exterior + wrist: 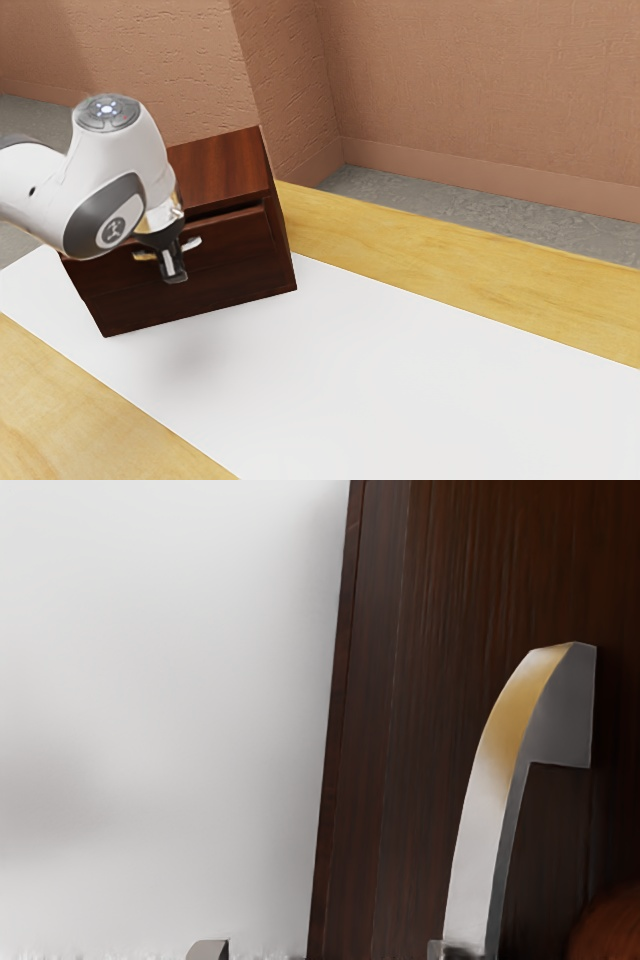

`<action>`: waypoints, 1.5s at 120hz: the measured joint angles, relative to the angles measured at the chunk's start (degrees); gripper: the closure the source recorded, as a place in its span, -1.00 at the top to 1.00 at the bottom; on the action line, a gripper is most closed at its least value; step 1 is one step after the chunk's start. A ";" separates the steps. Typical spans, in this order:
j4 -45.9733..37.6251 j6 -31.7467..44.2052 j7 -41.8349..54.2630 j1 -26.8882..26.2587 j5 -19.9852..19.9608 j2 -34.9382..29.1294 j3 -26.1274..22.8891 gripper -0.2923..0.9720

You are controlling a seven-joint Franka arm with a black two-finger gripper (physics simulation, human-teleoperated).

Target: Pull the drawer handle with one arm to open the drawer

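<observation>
You face a bare rendered room: rough pink walls, grey floor, wooden worktop with a white mat.

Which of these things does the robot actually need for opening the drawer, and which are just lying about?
Needed for the job:
- claw
- drawer handle
- drawer
- wooden cabinet that holds it

Just there:
- white mat
- wooden table

A white sheet is laid across a wooden table. Grey floor and plastered walls are seen toward one o'clock.
</observation>
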 joint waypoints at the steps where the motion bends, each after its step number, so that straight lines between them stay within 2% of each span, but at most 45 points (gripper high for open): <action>1: -0.11 0.01 -0.05 -0.04 -0.01 -0.12 0.01 -0.27; 54: -4.92 0.50 -2.47 -1.17 -1.07 -4.64 -0.20 -0.27; 93: -8.17 0.67 -5.00 -0.21 -1.05 -8.16 -2.55 -0.27; 111: -9.31 0.57 -5.83 0.13 -2.24 -9.53 -3.46 -0.27; 180: -9.30 0.79 -7.46 0.84 -3.75 -9.83 -2.16 -0.25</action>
